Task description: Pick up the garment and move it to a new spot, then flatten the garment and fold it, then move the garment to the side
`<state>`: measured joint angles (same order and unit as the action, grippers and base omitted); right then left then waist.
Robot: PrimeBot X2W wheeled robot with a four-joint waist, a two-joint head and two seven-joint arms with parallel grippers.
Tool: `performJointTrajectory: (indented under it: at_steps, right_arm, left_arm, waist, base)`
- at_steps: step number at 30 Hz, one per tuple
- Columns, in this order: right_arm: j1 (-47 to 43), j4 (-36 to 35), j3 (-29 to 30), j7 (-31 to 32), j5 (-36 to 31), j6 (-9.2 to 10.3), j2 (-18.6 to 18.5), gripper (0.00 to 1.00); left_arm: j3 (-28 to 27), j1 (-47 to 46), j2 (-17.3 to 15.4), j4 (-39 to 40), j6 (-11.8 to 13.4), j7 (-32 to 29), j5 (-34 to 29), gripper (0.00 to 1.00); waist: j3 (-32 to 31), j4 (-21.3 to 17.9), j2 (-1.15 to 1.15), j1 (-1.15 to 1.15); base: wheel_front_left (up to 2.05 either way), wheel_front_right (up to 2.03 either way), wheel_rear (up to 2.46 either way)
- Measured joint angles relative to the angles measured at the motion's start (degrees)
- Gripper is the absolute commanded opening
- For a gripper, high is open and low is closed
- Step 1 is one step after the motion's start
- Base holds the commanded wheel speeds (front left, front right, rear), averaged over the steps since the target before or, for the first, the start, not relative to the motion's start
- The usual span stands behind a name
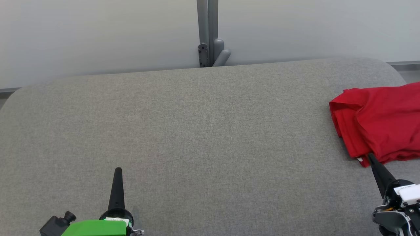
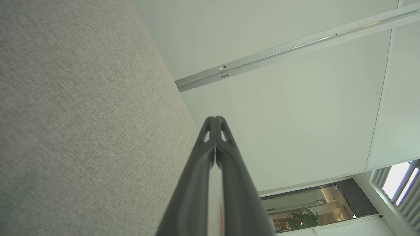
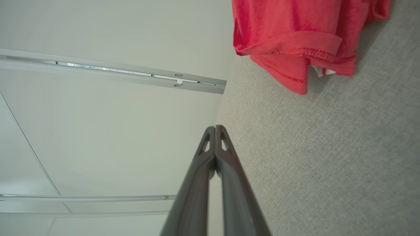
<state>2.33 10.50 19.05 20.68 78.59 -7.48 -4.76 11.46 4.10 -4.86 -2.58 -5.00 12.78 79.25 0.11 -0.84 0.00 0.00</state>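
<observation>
A red garment (image 1: 380, 124) lies folded at the right end of the grey cloth-covered table (image 1: 197, 131), running off the right edge of the head view. In the right wrist view the garment (image 3: 295, 36) shows a hemmed edge and a small white label, a short way beyond the fingertips. My right gripper (image 1: 370, 156) is shut with nothing in it, its tip at the garment's near edge in the head view, while the right wrist view of the gripper (image 3: 215, 127) shows a gap to the cloth. My left gripper (image 1: 118, 169) is shut and empty at the lower left, also seen shut (image 2: 215, 118) over bare table.
A pale wall with a grey post (image 1: 207, 32) and hinge stands behind the table's far edge. The table's right end is rounded, close to the garment.
</observation>
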Motion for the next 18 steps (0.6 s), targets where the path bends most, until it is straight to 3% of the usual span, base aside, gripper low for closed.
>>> performJointTrajectory:
  at_steps: [18]
  right_arm:
    - [0.75,1.37,2.56,3.18,7.45,0.00,0.53,0.00]
  left_arm:
    - [0.16,0.01,1.08,-0.02,-1.36,0.64,7.03,0.00]
  waist:
    - [0.08,0.45,0.00,0.00]
  base:
    - [0.00,0.00,0.00]
